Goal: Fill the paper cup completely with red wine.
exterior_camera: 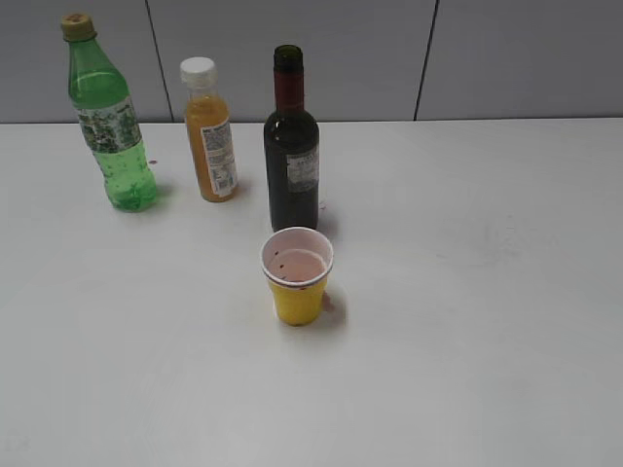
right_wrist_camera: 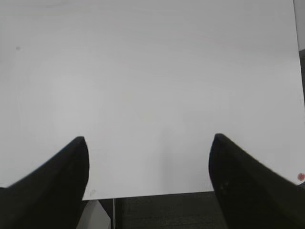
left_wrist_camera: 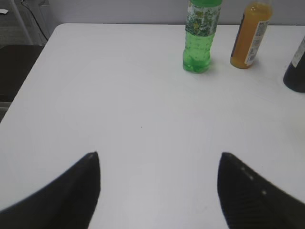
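The yellow paper cup (exterior_camera: 298,277) stands upright in the middle of the white table; its whitish-pink inside shows a few dark specks and no pool of liquid. The dark green red wine bottle (exterior_camera: 291,146), with maroon neck foil, a grey label and no cap, stands just behind it; its edge shows in the left wrist view (left_wrist_camera: 296,71). My left gripper (left_wrist_camera: 159,157) is open and empty over bare table, well short of the bottles. My right gripper (right_wrist_camera: 148,139) is open and empty over the table's near edge. Neither gripper shows in the exterior view.
A bright green soda bottle (exterior_camera: 110,122) (left_wrist_camera: 200,36) and an orange juice bottle with a white cap (exterior_camera: 209,131) (left_wrist_camera: 250,36) stand left of the wine bottle. A grey wall runs behind the table. Dark floor lies beyond the table edge (right_wrist_camera: 157,193).
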Robot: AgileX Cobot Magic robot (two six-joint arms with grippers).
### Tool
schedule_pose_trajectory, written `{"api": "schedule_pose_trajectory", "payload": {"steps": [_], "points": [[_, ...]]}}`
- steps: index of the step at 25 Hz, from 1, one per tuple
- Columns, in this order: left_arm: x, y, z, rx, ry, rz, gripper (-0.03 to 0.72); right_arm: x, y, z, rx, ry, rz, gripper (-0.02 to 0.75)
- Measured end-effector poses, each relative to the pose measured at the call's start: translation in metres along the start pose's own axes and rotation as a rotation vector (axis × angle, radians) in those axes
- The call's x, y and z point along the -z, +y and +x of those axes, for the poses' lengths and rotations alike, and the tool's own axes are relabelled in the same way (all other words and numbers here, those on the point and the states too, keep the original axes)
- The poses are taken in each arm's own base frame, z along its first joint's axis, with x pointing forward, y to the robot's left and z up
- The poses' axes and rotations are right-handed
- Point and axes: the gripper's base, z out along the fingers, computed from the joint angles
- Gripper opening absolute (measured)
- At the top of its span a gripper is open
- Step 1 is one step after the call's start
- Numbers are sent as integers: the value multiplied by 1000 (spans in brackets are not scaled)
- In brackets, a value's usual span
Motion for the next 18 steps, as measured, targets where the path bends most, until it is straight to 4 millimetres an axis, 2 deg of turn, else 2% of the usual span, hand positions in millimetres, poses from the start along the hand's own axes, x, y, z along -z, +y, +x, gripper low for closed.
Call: {"api": "schedule_pose_trajectory", "payload": {"steps": [8, 13, 18], "points": [[0, 0, 0, 0, 0, 0, 582, 10, 5, 63, -6, -130, 11, 592], [0, 0, 0, 0, 0, 0, 582, 14, 7, 91, -11, -259, 21, 592], [0, 0, 0, 0, 0, 0, 582, 10, 10, 114, -15, -340, 22, 592]]}}
